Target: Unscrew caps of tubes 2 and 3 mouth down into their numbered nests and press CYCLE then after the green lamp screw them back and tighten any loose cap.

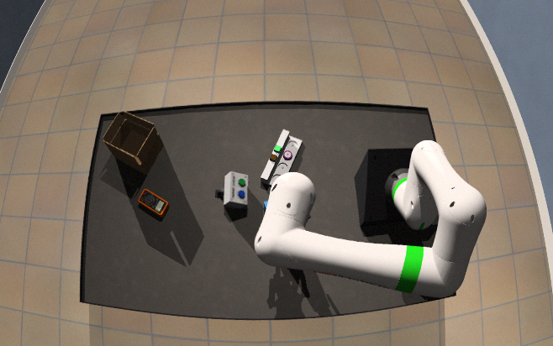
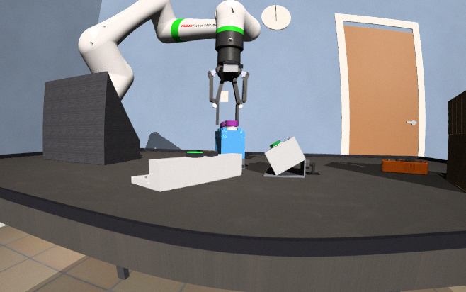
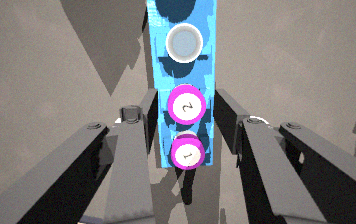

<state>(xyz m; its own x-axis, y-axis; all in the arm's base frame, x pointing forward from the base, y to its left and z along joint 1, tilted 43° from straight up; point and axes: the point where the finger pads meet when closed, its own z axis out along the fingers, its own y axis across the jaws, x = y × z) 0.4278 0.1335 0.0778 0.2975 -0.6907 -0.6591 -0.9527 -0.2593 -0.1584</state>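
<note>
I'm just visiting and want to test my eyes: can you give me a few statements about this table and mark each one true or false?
1. The gripper grips a purple cap. False: its fingers stand apart above the caps, holding nothing.
2. The tube beyond cap 2 has no cap. True.
3. A purple cap lies in the white tray. True.
4. The brown box lies tipped on its side. False: it stands upright, open at the top.
5. Cap 1 is missing. False: it sits on its tube.

Count: one blue decapping station; two magenta caps on tubes, cap 2 and cap 1; one uncapped tube; one cap in cap tray; two keys, green key and blue key.
</note>
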